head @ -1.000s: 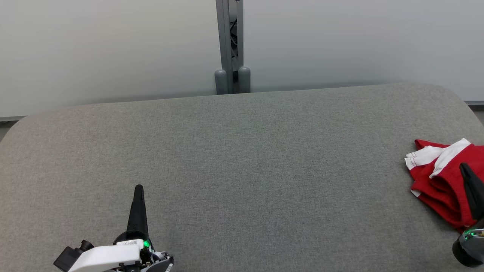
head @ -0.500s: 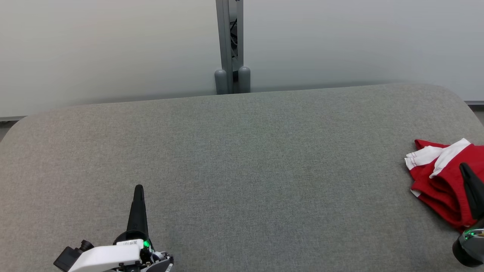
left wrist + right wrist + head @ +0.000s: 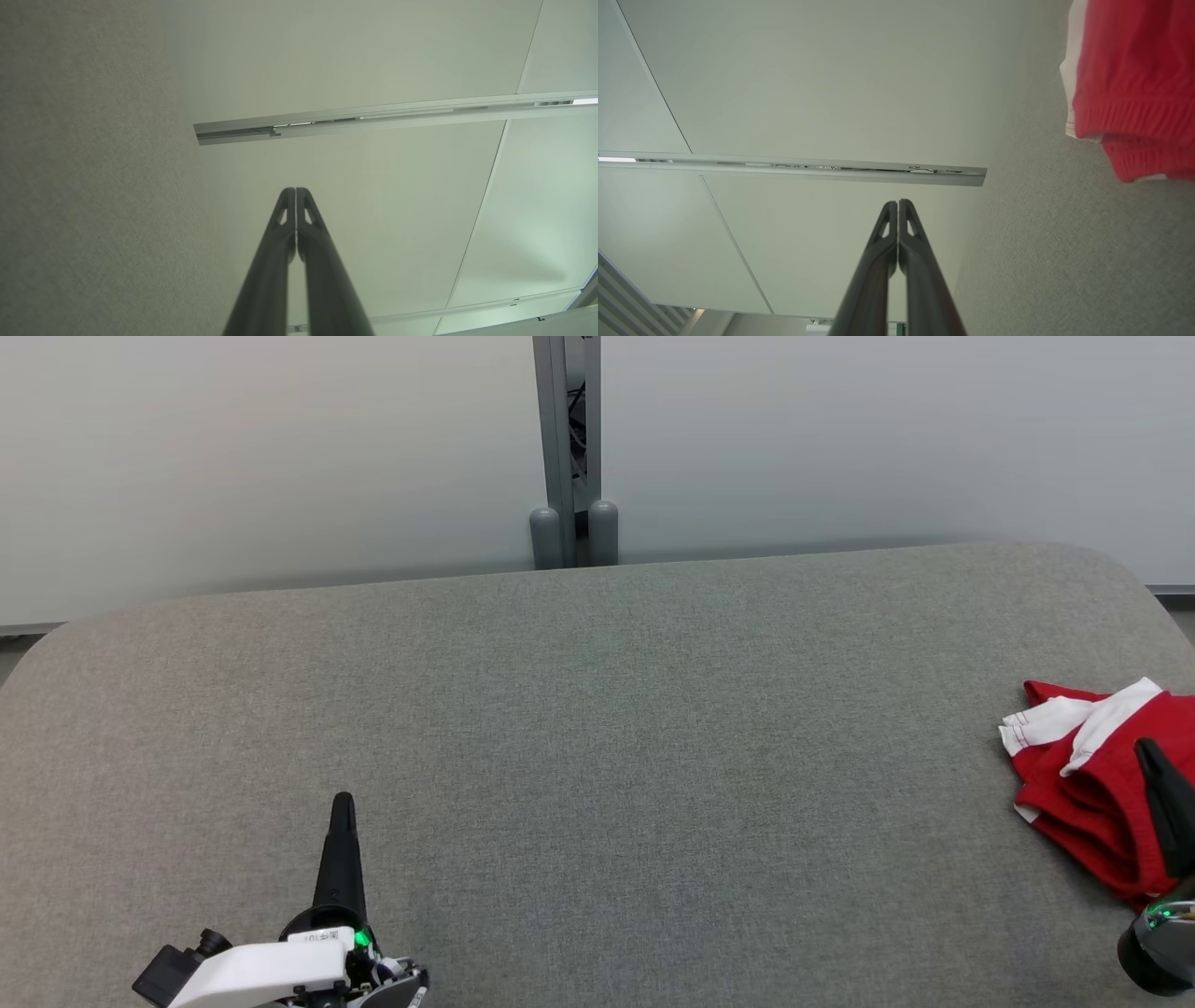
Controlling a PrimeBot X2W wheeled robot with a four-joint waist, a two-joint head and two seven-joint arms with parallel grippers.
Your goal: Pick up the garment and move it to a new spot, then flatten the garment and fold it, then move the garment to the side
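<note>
The red garment [image 3: 1083, 779], white-trimmed and with a ribbed band that suggests shorts, lies in a compact, doubled-over bundle at the far right edge of the grey fabric-covered table [image 3: 597, 709], partly cut off by the head view's border. The right gripper [image 3: 1145, 749] is clenched on nothing; its dark tip overlaps the cloth in the head view, but the right wrist view shows the fingers pressed together in clear air with the garment off to one side, not pinched. The left gripper [image 3: 343, 801] sits well apart near the table's front left, fingers likewise closed and empty.

Judging by how things lie, this is either the very start or the end. The bundle looks layered rather than crumpled and sits off to the side, so the fold and the final move may already be done — though the layers are too loose to be sure.
</note>
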